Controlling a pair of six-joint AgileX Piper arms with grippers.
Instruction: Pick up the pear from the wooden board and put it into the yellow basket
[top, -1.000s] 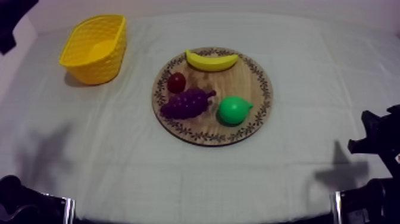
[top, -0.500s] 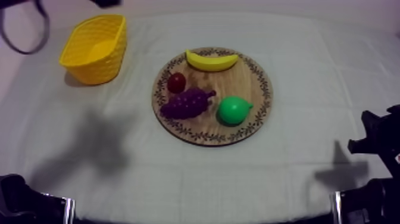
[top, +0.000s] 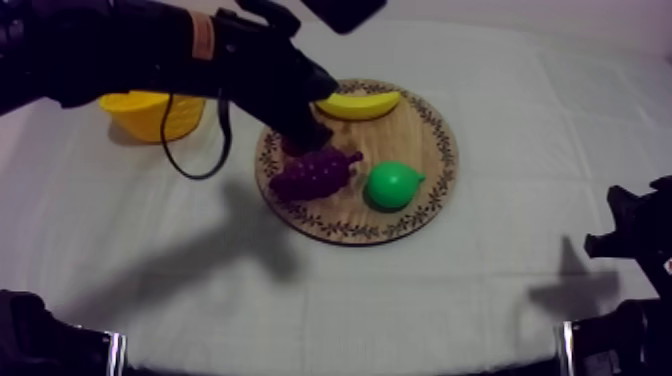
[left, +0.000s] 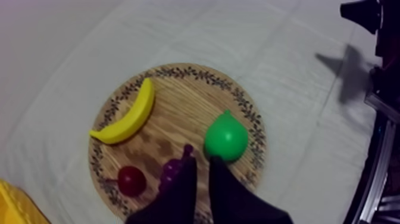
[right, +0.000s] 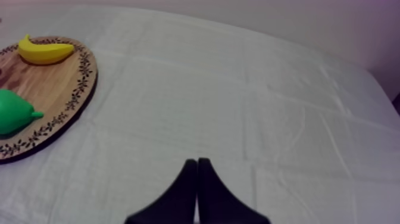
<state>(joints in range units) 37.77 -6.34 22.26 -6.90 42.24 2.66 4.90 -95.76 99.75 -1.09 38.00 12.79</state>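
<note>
The green pear (top: 392, 185) lies on the right part of the round wooden board (top: 430, 150), beside the purple grapes (top: 312, 172). My left arm reaches in from the upper left, and my left gripper (top: 305, 128) hangs over the board's left part, above the small red fruit (left: 131, 180). In the left wrist view that gripper (left: 202, 162) is open by a narrow gap with nothing in it, its tips just short of the pear (left: 226, 137) and over the grapes (left: 172, 173). The yellow basket (top: 150, 112) stands at the far left, partly hidden by the arm. My right gripper (right: 196, 162) is shut over bare cloth.
A banana (top: 355, 102) lies along the board's far rim. The right arm (top: 630, 240) rests low at the right edge of the table. Open cloth stretches in front of the board and to its right.
My left arm has swung in from the upper left, across the basket, until its gripper hangs over the board. The fruit, the basket and the right arm have not moved.
</note>
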